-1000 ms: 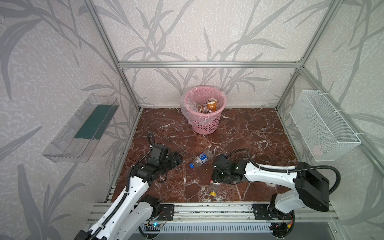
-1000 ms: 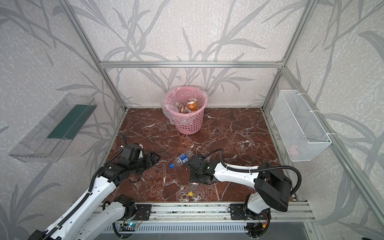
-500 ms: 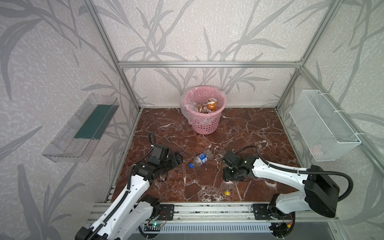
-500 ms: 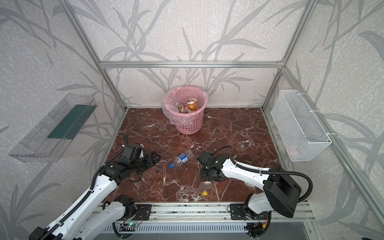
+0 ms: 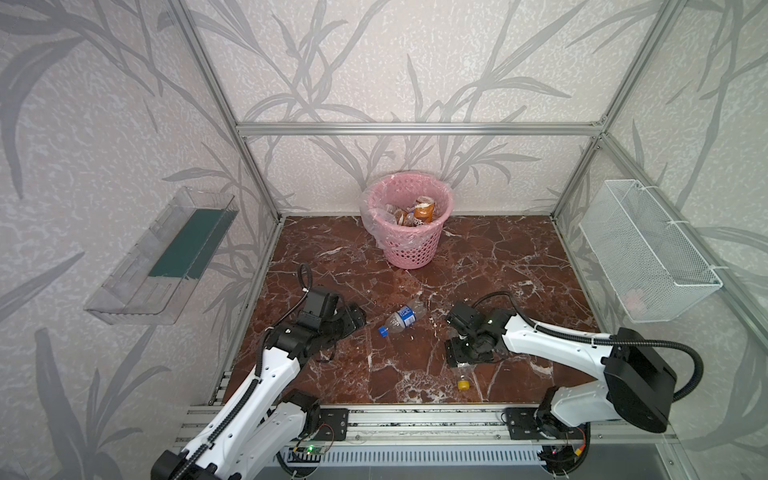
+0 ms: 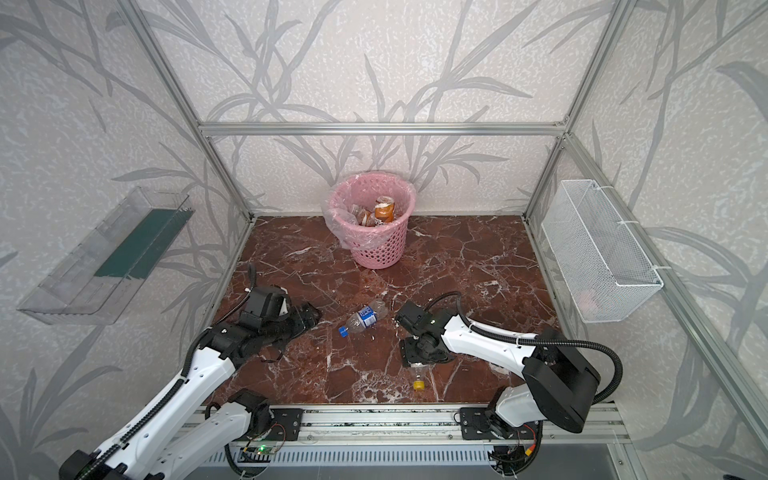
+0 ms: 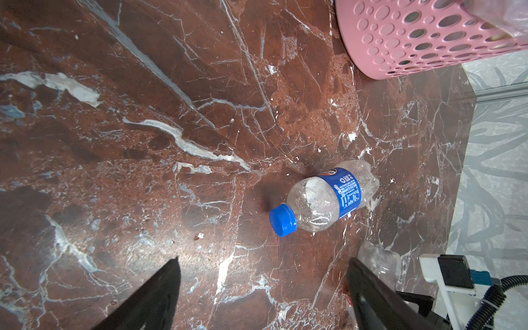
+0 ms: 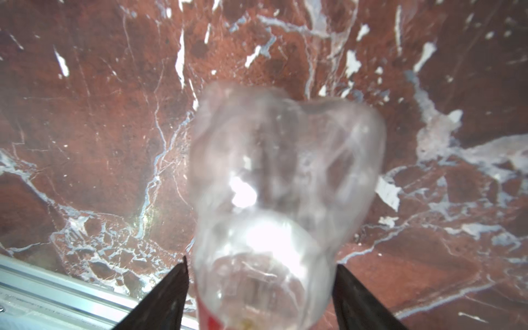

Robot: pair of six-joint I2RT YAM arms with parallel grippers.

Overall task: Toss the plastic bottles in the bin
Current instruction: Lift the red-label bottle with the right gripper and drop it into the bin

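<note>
The yellow-cap bottle (image 5: 462,376) is down at the floor (image 5: 498,270) under the right gripper (image 5: 463,362), with only its neck and cap showing past the gripper on the side toward the front rail (image 5: 415,424). In the right wrist view this bottle (image 8: 271,185) is clear, crumpled and blurred, with a bit of red label near the fingers (image 8: 165,297). These stand apart, one on each side of it, with thin gaps at the tips – they straddle it and no squeeze shows. Whether it rests on the floor or is just off it, I cannot tell. The blue-label bottle (image 5: 402,318) lies on its side between the two grippers, apart from both, its blue cap toward the left gripper (image 5: 358,319) and its base toward the right one. The left wrist view shows it (image 7: 325,197) ahead of the left gripper (image 7: 263,260), whose fingers (image 7: 154,297) are spread wide with only floor between them. The bin (image 5: 409,249) stands well ahead of both grippers, beyond the blue-label bottle, near the back wall; inside its clear liner (image 5: 370,220) lies mixed litter, some of it orange. A clear tray (image 5: 166,257) hangs on the wall out past the left gripper – a wire basket (image 5: 648,257) on the wall past the right one.
</note>
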